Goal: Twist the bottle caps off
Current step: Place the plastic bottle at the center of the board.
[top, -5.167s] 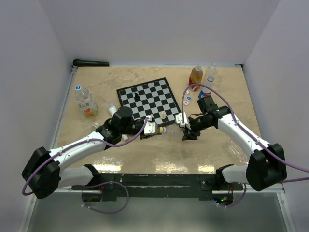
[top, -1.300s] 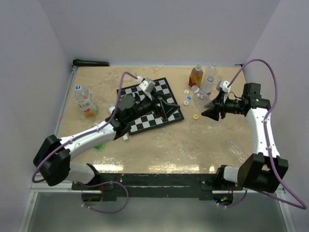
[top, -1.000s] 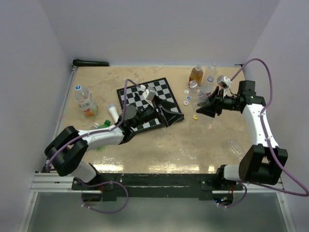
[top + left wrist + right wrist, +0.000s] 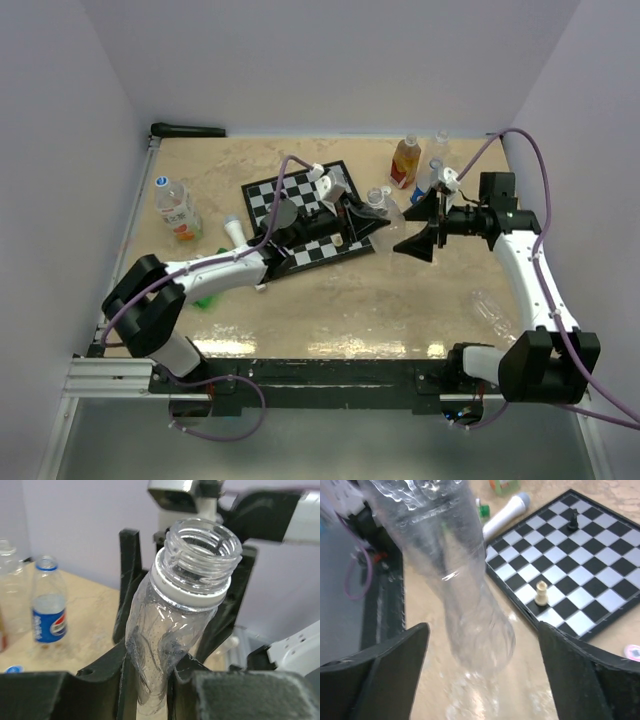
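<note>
Passed across since a second ago: in the top view, the clear bottle (image 4: 380,200) now sits clamped in the left gripper (image 4: 358,213) over the chessboard (image 4: 270,195), and the right gripper (image 4: 415,237) has released it, jaws wide. Left wrist: the bottle's neck is uncapped, and a loose blue cap (image 4: 12,669) lies on the table (image 4: 85,630). Right wrist: the fingers (image 4: 380,655) flank the bottle without touching it.

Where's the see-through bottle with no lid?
The clear bottle is mid-table in the top view, pinched in the left claw by the right edge of the chessboard, the open right claw just beyond.
</note>
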Robot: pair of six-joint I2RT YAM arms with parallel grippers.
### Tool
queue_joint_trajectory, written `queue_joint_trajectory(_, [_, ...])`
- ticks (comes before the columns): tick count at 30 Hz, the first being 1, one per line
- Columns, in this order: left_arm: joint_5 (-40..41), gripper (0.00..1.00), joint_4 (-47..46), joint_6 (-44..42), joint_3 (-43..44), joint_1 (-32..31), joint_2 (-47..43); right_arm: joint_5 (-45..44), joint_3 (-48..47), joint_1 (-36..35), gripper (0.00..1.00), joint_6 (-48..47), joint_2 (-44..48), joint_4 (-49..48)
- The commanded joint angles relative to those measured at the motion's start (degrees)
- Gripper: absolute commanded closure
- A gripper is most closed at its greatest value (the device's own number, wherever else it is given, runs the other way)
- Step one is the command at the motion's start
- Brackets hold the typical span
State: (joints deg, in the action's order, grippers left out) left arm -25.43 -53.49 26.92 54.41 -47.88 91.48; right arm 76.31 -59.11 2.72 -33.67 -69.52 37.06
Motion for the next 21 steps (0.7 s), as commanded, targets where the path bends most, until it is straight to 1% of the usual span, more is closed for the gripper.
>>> queue_joint_trajectory(1, [1.0,0.91,18.0,-17.6,0.9,0.8,-6.3,-9.1,-11.4,0.2,0.02,-36.3,-4.0,33.2])
queue_joint_trajectory(2, [0.7,0.91,22.6,-19.4,1.8,0.8,-6.6,-10.2,-12.3,0.1,0.02,-34.7,-4.2,33.3])
queue_joint_trajectory(4, [-2.0,0.9,29.1,-22.7,3.2,0.7,-6.8,-11.4,-13.6,0.0,0.02,-34.5,-2.9,33.3])
queue_joint_trajectory(7, [-4.0,0.91,34.7,-24.5,4.2,0.7,-6.6,-11.6,-17.7,-2.3,0.02,-33.0,-2.2,33.3])
queue_joint_trajectory(10, [-5.2,0.9,37.0,-25.0,5.8,0.7,-5.8,-11.0,-21.9,-7.3,0.02,-30.2,-3.7,33.1])
queue_joint_trajectory(13, [-6.9,0.9,39.0,-24.6,8.4,0.4,-4.2,-11.0,-24.0,-12.1,0.02,-25.0,-4.9,30.3])
queue_joint_trajectory(17, [-8.2,0.9,39.4,-24.0,9.8,0.2,-3.0,-14.0,-24.3,-17.6,0.04,-15.1,-4.8,21.7])
queue_joint_trajectory(18, [-8.3,0.9,39.4,-24.0,10.0,0.2,-3.1,-15.0,-23.9,-18.6,0.05,-12.8,-4.8,19.9])
queue_joint_trajectory(21, [-7.8,0.9,39.4,-23.9,9.8,0.2,-3.3,-16.4,-23.2,-19.4,0.1,-10.9,-4.7,17.9])
